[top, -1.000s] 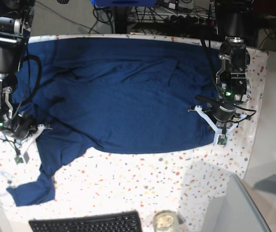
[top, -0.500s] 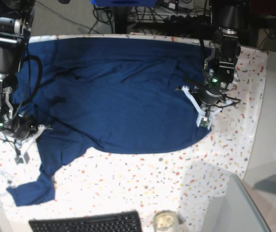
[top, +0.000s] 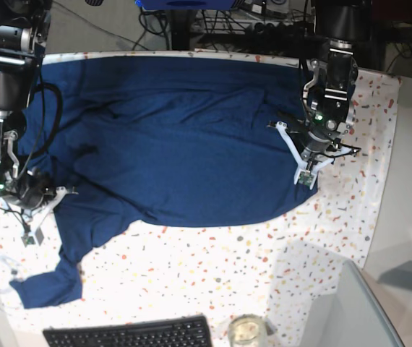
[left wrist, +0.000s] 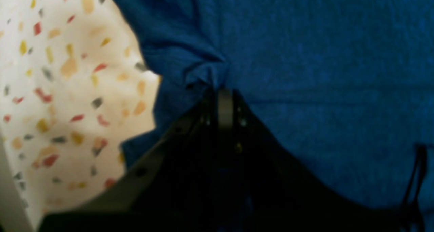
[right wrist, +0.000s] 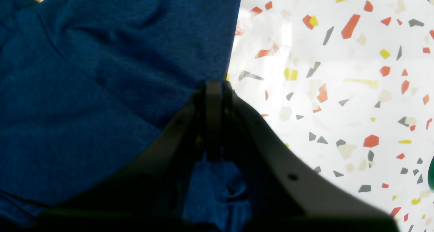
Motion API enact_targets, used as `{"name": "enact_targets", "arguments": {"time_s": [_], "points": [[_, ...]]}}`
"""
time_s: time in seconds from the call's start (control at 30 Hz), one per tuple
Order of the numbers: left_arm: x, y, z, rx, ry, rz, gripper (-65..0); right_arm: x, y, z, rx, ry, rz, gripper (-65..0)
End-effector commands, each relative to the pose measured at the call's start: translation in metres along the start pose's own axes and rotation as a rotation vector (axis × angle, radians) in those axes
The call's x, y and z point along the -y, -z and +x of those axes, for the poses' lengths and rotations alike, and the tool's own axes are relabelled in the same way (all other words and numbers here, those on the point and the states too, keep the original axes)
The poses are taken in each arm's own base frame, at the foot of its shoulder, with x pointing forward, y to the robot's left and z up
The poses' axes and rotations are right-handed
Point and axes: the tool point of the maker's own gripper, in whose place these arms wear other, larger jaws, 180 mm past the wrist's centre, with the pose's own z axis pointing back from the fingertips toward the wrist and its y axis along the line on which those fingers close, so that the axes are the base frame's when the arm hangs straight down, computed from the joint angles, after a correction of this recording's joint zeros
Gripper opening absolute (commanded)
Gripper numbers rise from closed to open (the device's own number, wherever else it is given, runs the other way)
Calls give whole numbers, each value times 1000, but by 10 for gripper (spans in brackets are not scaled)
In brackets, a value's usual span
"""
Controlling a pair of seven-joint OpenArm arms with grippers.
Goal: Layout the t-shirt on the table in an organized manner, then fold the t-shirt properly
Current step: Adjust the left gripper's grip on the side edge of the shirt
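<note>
Black keyboard (top: 130, 334); glass jar (top: 247, 331), perhaps, beside.

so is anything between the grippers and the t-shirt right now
Nothing visible. The left gripper is shut on a bunched pinch of the t-shirt at its edge, and the right gripper is shut on the fabric edge too, over the table.

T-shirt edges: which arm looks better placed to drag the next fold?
Probably left: the left gripper is shut on the t-shirt edge over the cloth. The right gripper pins its side near the table edge.
</note>
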Motion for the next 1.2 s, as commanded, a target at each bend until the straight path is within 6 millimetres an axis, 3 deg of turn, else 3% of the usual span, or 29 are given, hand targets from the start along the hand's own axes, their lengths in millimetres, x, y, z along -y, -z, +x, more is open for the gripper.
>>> {"name": "enact_targets", "arguments": {"time_s": [0.0,0.13,0.3,0.4,0.47,0.6,0.77,0.9,1.0,1.17], "points": [[-11,-7,22,68,0,32,-650,4,-5,25,62,-8,-4,-644],[-30,-23,36,128,-38,82,-558,4,-5,25,62,-8,-4,-644],[-59,-36,42,163,-84,148,-327,4,-5,24,61,-8,-4,-644],[-66,-38,41,163,-92,162,-194,4,-5,24,61,-8,-4,-644],[-65,-38,41,165,-91,161,-148,4,-5,24,61,-7,-3,-644],[-65,-37,42,168,-95,160,-173,4,-5,24,61,-7,-3,-644],[-101,-32,50,201,-280,167,-229,4,-5,24,60,-8,-4,-644],[-114,-24,60,230,-306,57,-165,4,-5,22,57,-8,-4,-644],[-121,-10,52,191,-340,26,-132,4,-5,22,57,-8,-4,-644],[-111,8,44,128,-310,-36,-130,4,-5,22,57,-8,-4,-644]]}}
